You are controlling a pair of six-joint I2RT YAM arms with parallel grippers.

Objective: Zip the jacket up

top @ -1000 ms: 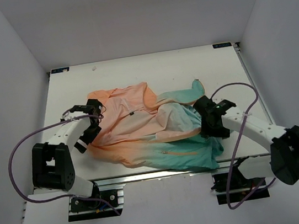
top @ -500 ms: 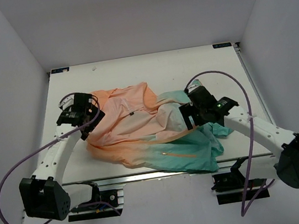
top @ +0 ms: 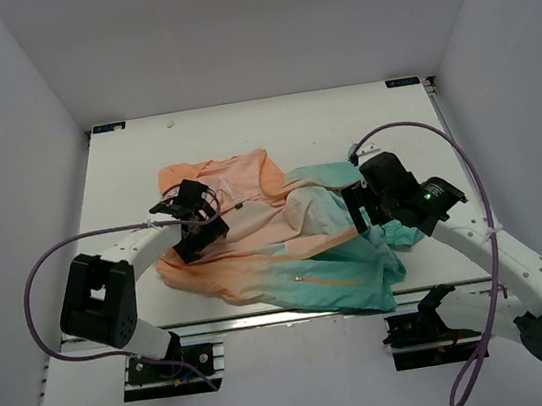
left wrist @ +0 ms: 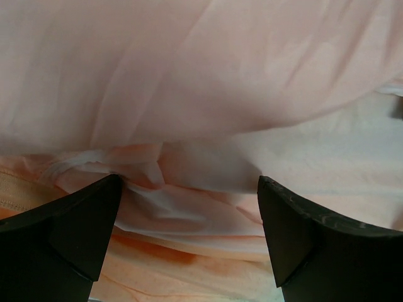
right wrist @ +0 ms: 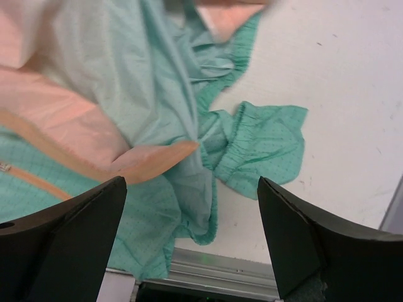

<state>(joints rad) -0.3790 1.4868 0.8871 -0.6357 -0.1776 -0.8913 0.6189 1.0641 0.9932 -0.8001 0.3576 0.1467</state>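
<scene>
The jacket [top: 275,233] lies crumpled on the white table [top: 241,131], peach-orange on the left and teal toward the near right. An orange zipper line [top: 327,281] shows on the teal part. My left gripper [top: 202,218] is open, low over the peach fabric [left wrist: 201,94] near the hood; nothing is between its fingers. My right gripper [top: 358,209] is open above the teal hem and a teal sleeve cuff [right wrist: 264,148], holding nothing. The right wrist view also shows an orange-edged flap [right wrist: 151,160].
The table's near metal rail [right wrist: 220,267] runs just below the teal hem. White walls enclose the table on three sides. Purple cables loop from both arms. Bare table lies behind the jacket and at the far right [right wrist: 340,75].
My left gripper has swung right, onto the peach fabric. My right arm has lifted off the teal cloth.
</scene>
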